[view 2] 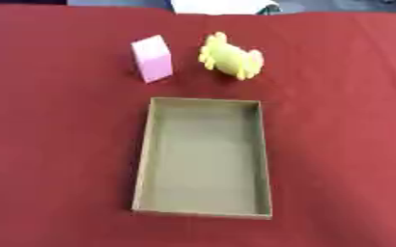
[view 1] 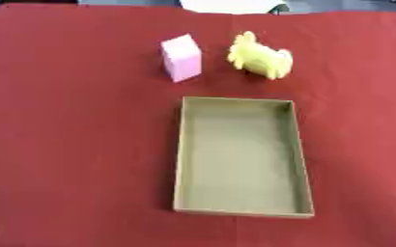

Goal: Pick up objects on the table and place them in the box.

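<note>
A shallow tan cardboard box point(view 1: 302, 144) lies open in the middle of the red tablecloth, and nothing shows inside it. Beyond its far left corner stands a pink block point(view 1: 181, 57), slightly turned. To the right of the block lies a yellow candy-shaped toy point(view 1: 261, 57), just past the box's far edge. Neither of my hands appears in either eye view.
The red cloth point(view 1: 66, 144) covers the whole table around the box. At the far edge, a white object point(view 1: 231, 6) shows beyond the cloth.
</note>
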Controlling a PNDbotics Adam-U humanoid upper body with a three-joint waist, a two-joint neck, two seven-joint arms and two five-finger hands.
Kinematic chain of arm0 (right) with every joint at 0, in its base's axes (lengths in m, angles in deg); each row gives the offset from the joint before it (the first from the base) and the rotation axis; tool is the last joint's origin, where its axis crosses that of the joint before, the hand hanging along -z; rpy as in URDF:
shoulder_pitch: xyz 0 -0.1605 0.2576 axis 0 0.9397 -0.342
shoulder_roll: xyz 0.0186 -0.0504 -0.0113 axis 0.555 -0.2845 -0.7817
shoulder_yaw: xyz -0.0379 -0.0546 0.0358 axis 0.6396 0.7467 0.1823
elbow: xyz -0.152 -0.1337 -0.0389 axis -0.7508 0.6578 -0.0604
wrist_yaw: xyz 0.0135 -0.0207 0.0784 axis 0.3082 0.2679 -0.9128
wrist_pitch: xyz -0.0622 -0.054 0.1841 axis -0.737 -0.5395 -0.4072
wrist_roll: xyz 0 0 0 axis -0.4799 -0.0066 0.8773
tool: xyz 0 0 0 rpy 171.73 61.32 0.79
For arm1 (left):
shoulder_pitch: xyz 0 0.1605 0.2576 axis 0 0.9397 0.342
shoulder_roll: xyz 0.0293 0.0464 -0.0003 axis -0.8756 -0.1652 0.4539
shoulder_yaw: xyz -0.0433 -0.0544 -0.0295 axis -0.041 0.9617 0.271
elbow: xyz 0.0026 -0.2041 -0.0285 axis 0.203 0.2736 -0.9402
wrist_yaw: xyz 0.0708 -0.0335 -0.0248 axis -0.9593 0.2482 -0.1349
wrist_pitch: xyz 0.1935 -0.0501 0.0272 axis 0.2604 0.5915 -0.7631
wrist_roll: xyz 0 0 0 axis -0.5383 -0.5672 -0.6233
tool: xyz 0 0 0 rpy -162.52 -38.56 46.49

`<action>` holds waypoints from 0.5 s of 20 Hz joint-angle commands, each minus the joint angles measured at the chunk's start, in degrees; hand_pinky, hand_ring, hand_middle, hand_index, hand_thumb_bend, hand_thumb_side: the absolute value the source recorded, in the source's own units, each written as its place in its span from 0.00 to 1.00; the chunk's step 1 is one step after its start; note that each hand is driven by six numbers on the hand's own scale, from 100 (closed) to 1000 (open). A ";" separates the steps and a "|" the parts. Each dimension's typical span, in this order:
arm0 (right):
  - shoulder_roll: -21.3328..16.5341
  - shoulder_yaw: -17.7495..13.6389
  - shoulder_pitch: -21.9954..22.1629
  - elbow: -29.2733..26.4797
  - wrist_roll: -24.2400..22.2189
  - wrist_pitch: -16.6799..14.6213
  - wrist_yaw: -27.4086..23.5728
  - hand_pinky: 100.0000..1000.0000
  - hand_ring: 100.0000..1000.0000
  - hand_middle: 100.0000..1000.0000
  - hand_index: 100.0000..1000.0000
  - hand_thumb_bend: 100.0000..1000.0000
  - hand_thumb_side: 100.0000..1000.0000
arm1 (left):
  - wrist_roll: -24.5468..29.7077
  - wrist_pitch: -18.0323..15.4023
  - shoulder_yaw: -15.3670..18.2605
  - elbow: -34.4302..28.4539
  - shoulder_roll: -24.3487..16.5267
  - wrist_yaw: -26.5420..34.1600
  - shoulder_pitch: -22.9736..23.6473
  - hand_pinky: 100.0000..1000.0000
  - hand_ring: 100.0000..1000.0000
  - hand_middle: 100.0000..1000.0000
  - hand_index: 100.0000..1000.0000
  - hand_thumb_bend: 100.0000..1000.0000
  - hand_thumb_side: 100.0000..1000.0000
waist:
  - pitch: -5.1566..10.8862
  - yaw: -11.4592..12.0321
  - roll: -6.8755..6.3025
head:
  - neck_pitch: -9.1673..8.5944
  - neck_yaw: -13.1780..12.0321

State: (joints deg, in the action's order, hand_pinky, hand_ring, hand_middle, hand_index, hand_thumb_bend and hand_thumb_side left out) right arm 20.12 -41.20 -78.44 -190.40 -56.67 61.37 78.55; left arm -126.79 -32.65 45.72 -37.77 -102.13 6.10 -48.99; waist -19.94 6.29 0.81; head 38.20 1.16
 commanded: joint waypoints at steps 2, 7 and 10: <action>-1.69 -0.48 -0.38 -0.85 -0.04 0.05 0.38 0.72 0.68 0.64 0.85 0.00 1.00 | 0.16 0.05 0.79 -0.80 -1.36 -0.23 -0.34 0.66 0.65 0.56 0.78 0.39 0.69 | 1.06 -0.12 -0.19 | -0.23 0.02; -1.74 -0.47 -0.35 -0.85 -0.27 0.08 0.53 0.72 0.68 0.64 0.85 0.00 1.00 | 0.20 0.09 0.81 -0.80 -1.36 -0.27 -0.31 0.66 0.65 0.56 0.78 0.39 0.69 | 1.04 -0.16 -0.22 | -0.21 0.00; -1.90 -0.45 -0.40 -0.85 -0.33 0.08 0.59 0.72 0.69 0.64 0.85 0.00 1.00 | 0.21 0.08 0.81 -0.80 -1.38 -0.28 -0.31 0.66 0.65 0.56 0.78 0.39 0.69 | 1.05 -0.16 -0.22 | -0.20 -0.03</action>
State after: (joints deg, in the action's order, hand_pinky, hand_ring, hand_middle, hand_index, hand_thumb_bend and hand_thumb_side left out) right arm 20.10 -41.20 -78.42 -190.40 -56.88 61.51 78.63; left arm -126.74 -32.60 45.73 -37.77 -102.13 6.10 -48.99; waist -19.94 6.18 0.77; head 38.20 1.16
